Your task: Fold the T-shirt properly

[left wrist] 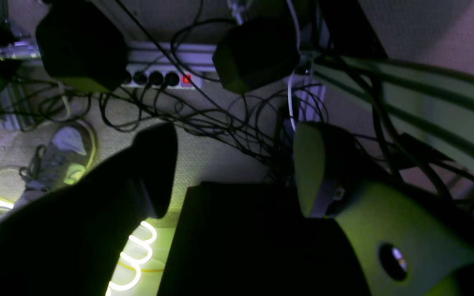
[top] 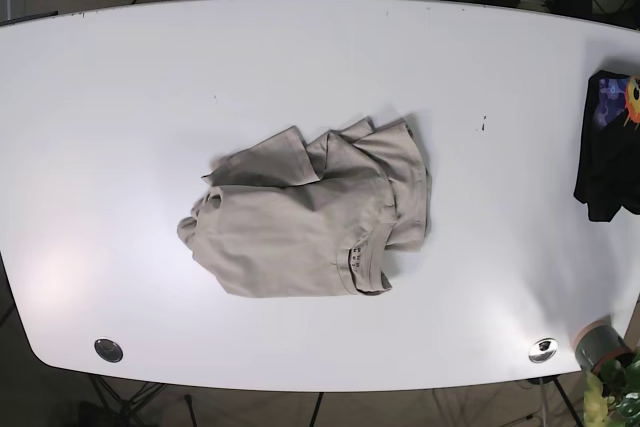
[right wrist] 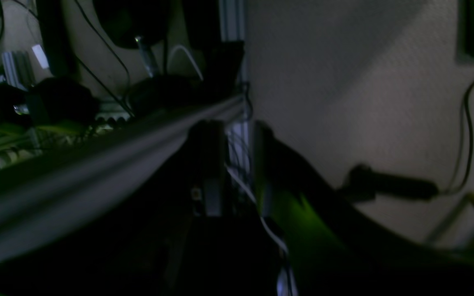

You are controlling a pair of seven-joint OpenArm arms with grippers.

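— Looking down from the base view, we see the T-shirt [top: 315,215] lying crumpled near the middle of the desk [top: 120,97], well away from every edge. Neither of our arms shows above it.

— So where are our grippers?

— Just past the desk's edge, it seems. Our left gripper [left wrist: 237,164] has its dark fingers spread wide with nothing between them, pointed at a floor full of cables [left wrist: 228,123] and a power strip [left wrist: 161,78]. Our right gripper [right wrist: 237,164] has its fingers drawn near each other with only a narrow gap, a thin white wire running through that gap; we cannot tell whether it pinches anything.

— What could go wrong?

— We judge the worst risk is snagging those cables as we lift, though they lie mostly on the floor below both grippers. The desk's rail [right wrist: 97,148] sits close to our right wrist and could be struck.

— And on the desk itself?

— A dark garment [top: 605,147] lies at the right edge, well apart from the T-shirt. The shirt is bunched with layers overlapping, so grabbing a fold instead of a true hem would fold it crooked.
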